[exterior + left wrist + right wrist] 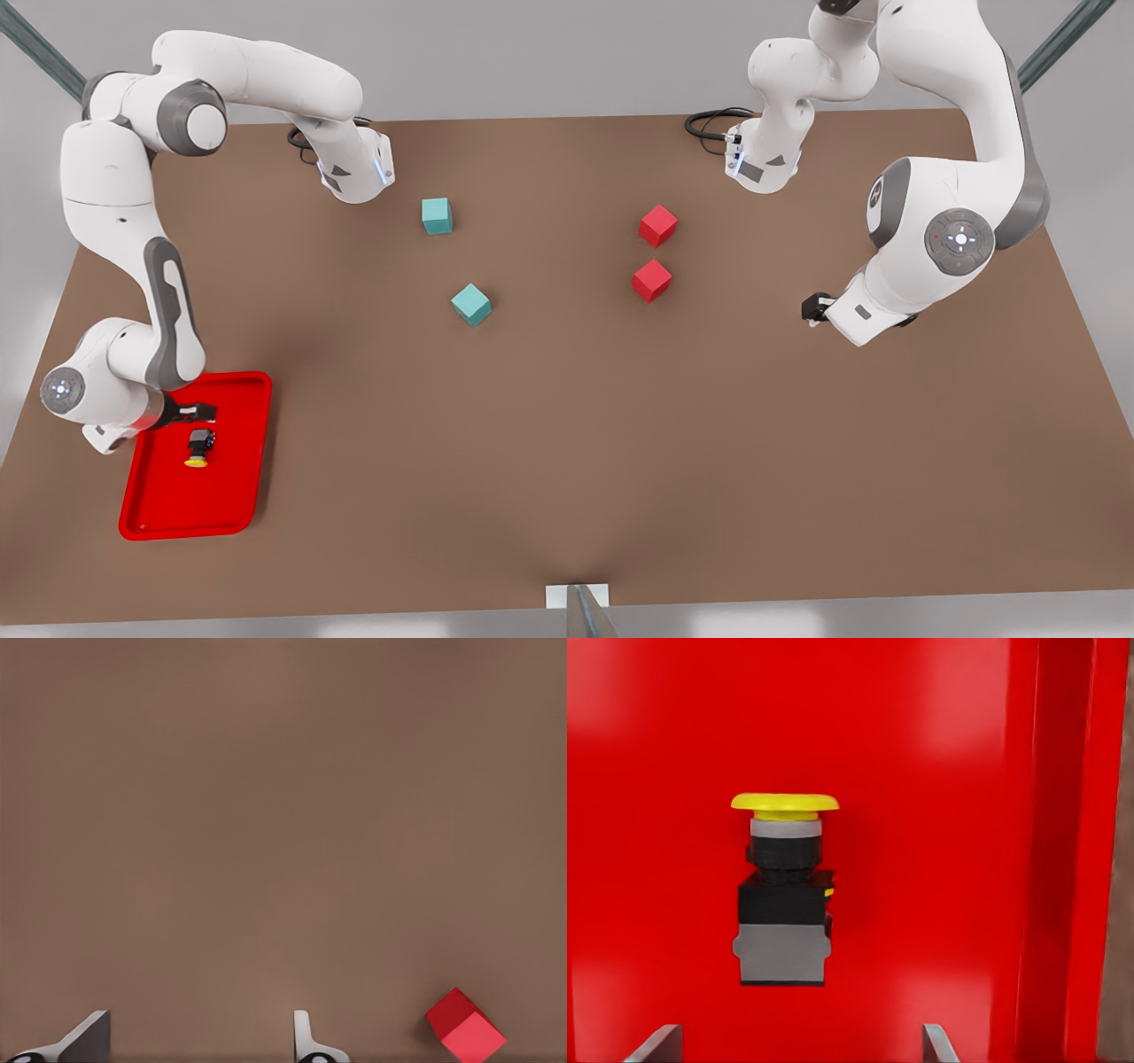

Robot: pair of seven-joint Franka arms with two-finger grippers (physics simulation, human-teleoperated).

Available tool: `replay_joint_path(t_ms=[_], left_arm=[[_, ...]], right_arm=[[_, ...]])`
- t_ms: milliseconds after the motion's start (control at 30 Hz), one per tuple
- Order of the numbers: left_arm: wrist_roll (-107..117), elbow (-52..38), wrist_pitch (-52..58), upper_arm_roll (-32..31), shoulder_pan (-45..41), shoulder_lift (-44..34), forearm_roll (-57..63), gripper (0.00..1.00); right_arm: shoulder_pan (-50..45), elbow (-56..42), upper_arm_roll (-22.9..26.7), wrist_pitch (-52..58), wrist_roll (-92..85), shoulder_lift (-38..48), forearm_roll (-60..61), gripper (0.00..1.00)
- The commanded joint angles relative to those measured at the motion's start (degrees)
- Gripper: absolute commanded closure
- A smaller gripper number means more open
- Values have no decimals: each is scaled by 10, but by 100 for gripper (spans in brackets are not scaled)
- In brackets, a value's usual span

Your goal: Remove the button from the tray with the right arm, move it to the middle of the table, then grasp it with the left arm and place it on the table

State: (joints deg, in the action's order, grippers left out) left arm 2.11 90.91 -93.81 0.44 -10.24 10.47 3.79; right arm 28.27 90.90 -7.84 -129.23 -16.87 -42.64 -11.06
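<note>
Button (198, 446) lies on its side in the tray (239, 496), yellow cap toward six o'clock in the front view, body toward twelve. I have the right pincer (197, 413) just at its twelve o'clock side, low over the tray; in the right wrist view the button (782, 895) sits apart from the two fingertips (939, 1045), which stand wide and released, with nothing between them. The tray rests at about eight o'clock on the counter (567, 461).

My left pincer (813, 309) waits at roughly three o'clock on the counter; its wrist view shows its fingertips (306, 1041) spread and holding nothing, with a red cube (464, 1026) just beside them. Two red cubes (654, 252) and two teal cubes (454, 261) lie near the centre, toward twelve.

I judge the step in hand to be the first pick: the right arm is lined up and has not yet closed. Next I would need to ease forward until the fingers straddle the black body, then close on its flat sides, not on the round cap, which I'd expect to slip. The carry to the middle should stay clear of the cubes.

I can read no brand, label or writing anywhere.
</note>
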Motion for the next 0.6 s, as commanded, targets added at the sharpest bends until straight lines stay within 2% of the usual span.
replay_joint_path(t_ms=[0, 300, 567], left_arm=[[0, 0, 1, 0, 0, 0, 1, 0], [0, 1, 16, 2, 1, 3, 0, 0], [-1, 1, 17, 4, 4, 5, 0, 0]], right_arm=[[4, 0, 0, -20, 128, -5, 1, 0], [-1, -24, 0, -50, 134, -60, 7, 0], [-7, -35, -1, -41, 134, -55, 3, 0]])
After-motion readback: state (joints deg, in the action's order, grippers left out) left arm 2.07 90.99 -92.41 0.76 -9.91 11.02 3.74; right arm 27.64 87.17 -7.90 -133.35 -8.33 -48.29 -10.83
